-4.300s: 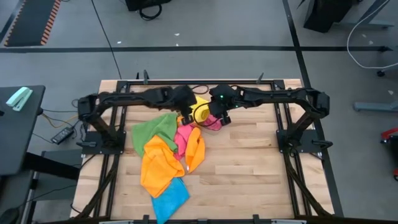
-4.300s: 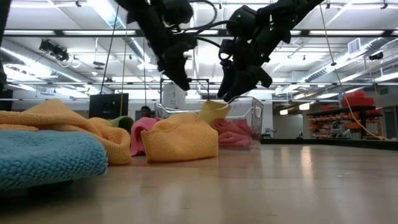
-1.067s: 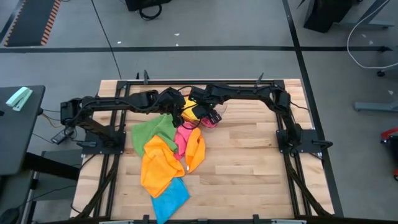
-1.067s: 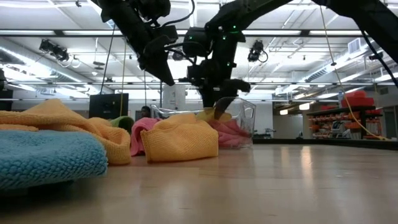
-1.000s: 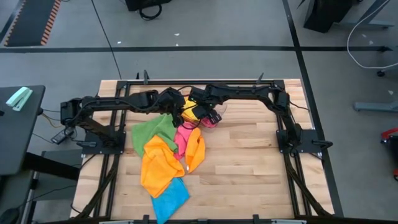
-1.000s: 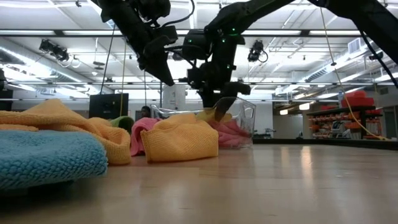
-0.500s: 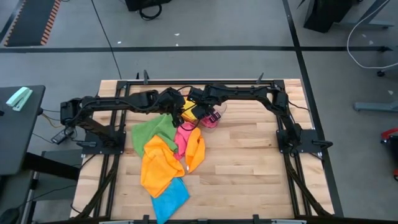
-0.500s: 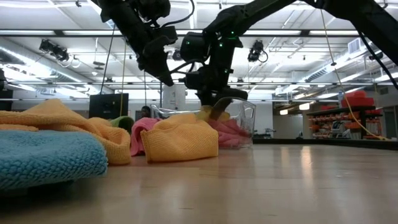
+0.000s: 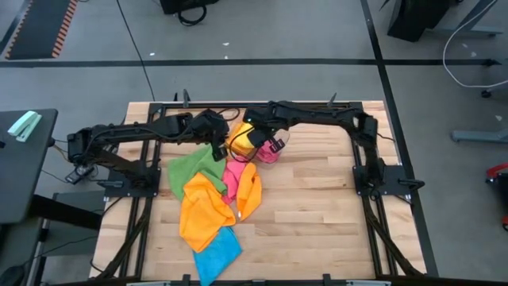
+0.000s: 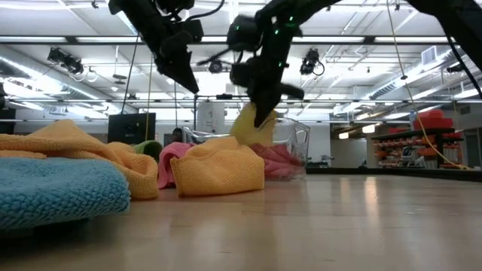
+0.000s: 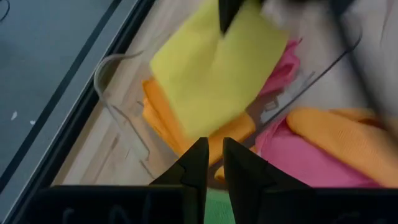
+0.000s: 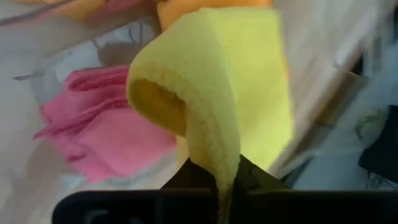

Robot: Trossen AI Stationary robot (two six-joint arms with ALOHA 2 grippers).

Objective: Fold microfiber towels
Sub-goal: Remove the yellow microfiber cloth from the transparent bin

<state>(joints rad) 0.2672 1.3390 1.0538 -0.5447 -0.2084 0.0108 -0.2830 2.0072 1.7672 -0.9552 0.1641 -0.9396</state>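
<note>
Progress, finally: the right gripper (image 10: 261, 114) has clamped down on the yellow towel (image 10: 248, 126) and is pulling it up out of the clear plastic tray (image 10: 301, 147). A second ago those fingers were spread and poking down into the tray; now they're pinched tight on a fold of the cloth, and from table level the yellow hangs off the fingertips, clear of the pile underneath. From the right wrist the towel (image 12: 211, 99) drapes over the closed fingers like a hood, with a pink towel (image 12: 99, 118) left in the tray behind it.

All of this sits near the far edge of the table (image 9: 317, 206), about midway along it. The left gripper (image 10: 185, 81) has backed off a bit toward the left side and hovers in the air next to the tray, fingers nearly together and empty. From its wrist camera the yellow cloth (image 11: 217, 68) dangles right in front of it, so I'd guess it's waiting to take the other corner.

The rest of the heap is untouched: green towel (image 9: 194, 165), orange towel (image 9: 202, 208), another pink one (image 9: 235, 175) and blue towel (image 9: 216, 254), strung out from the middle of the table toward the near edge.

So for the task: picking has started, folding hasn't. Nothing is folded yet. Next I'd expect the yellow one to need laying flat on bare wood, probably right of the pile, before any fold can happen.
</note>
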